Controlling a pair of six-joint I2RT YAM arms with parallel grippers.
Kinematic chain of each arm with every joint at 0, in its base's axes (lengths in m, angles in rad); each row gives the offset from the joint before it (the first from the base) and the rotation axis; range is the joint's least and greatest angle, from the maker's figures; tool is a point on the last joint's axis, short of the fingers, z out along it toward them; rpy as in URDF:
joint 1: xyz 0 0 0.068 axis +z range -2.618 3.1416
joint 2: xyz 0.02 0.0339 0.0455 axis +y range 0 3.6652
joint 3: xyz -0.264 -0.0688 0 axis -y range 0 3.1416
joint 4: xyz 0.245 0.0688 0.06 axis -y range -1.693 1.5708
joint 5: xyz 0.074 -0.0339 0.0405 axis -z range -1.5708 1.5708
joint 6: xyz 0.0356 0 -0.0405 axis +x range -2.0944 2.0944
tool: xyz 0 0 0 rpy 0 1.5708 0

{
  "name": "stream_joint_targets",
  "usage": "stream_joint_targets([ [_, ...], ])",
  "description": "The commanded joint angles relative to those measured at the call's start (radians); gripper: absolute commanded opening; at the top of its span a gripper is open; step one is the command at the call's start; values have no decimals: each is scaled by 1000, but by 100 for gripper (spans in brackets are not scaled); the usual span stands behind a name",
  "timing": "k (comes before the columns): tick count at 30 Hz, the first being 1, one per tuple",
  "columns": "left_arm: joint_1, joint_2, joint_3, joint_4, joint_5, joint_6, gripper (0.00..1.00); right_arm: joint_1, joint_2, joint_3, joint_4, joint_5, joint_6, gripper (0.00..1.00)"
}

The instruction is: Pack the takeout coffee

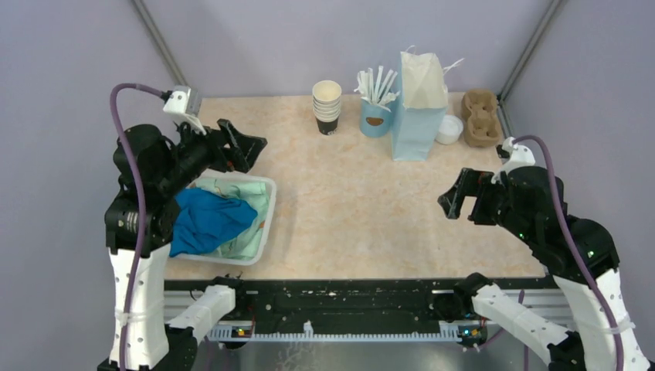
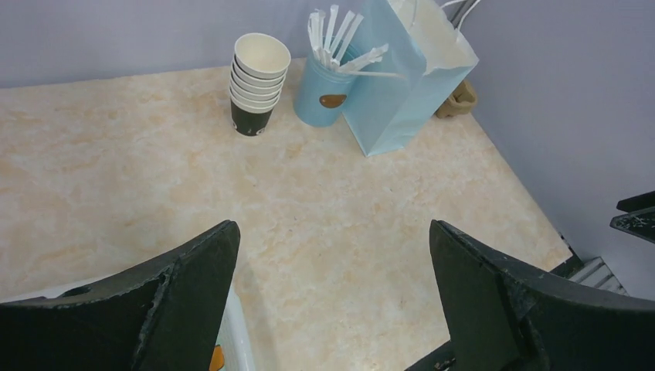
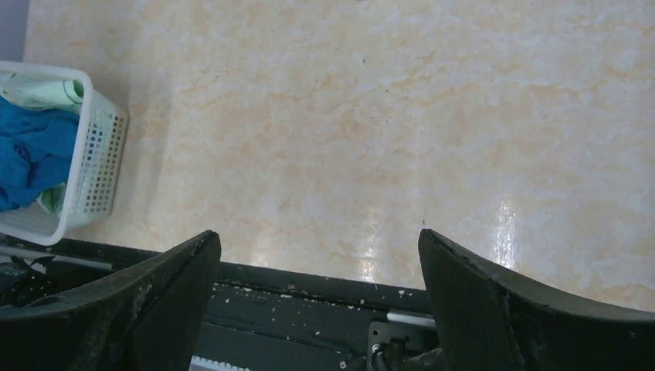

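Your packing job has, by the look of it, not begun. Nothing is held and nothing shows as packed.

Your left gripper (image 1: 249, 151) hangs over the left side of the counter (image 1: 347, 216), above the far corner of a white basket (image 1: 267, 184), its jaws spread wide and empty. Your right gripper (image 1: 454, 193) hovers over the right side of the counter, jaws likewise spread wide, holding nothing.

The takeout coffee (image 1: 449, 130) stands at the far right of the counter. From above you get only its round white lid; the cup under it is hidden. It sits just beside the right side of a light blue paper bag (image 1: 417, 116), between the bag and a brown cardboard carrier (image 1: 480, 117), well apart from both grippers.

What is left, as a judgement: reach the coffee, grip it, and pack it. Whether it goes in the carrier or the bag cannot be told.

Counts: one lidded coffee. One upright bag. One carrier, showing two hollows. One stack of lidless cups (image 1: 327, 108), roughly five or six, the rims too close to count surely. One light blue cup (image 1: 376, 117) of white sticks, too many to count. One basket, holding a blue cloth (image 1: 208, 220) over something pale green.
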Motion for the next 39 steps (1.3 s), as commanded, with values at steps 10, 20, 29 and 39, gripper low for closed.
stream_joint_targets([
  [10,-41,132,-70,32,-23,30,98,-10,143,-65,128,3,-36,99],
  [20,-41,251,-143,211,-15,-36,98,-242,251,-155,343,-140,-36,95],
  [29,-111,508,-64,311,-86,-73,98,-458,417,-17,355,-308,-26,88],
  [39,-170,975,414,201,-388,-31,96,-458,310,-45,227,-360,-29,81],
])
